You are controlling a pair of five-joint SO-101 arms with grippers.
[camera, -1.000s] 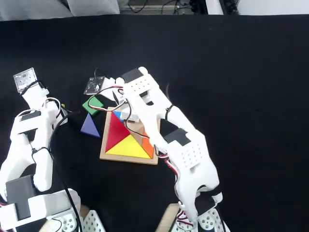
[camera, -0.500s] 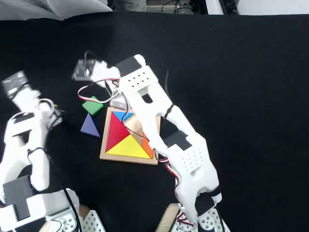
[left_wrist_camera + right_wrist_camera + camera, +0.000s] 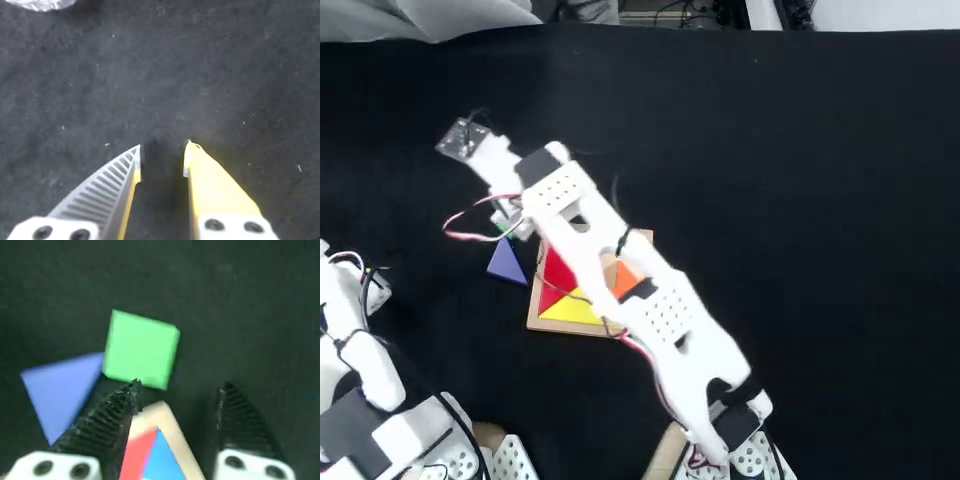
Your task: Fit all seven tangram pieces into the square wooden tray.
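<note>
Since a second ago the right arm has swung further out across the tray [image 3: 552, 322], and the left arm has pulled back to the near left edge of the counter [image 3: 800, 200].

From the right wrist, the right hand [image 3: 180, 387] is spread wide and holds nothing. It hangs above the tray's corner [image 3: 175, 440], with the green square [image 3: 141, 349] lying loose on the counter just beyond its fingertips. The blue triangle [image 3: 62, 385] lies just beside the square, possibly touching it. Both pieces are outside the tray, which already holds red, yellow and orange pieces in the high view. The left hand [image 3: 163, 150] is also parted and empty, over bare counter.

The main risk, as I judge it, is the descent. One finger [image 3: 117, 407] sits over the tray rim rather than beside the square, so coming straight down could strike the rim, shift the tray and jar the seated pieces. A closing finger could also shove the square into the triangle and skew both. The arm hides the tray's open gap from above, so placement may go in crooked.
</note>
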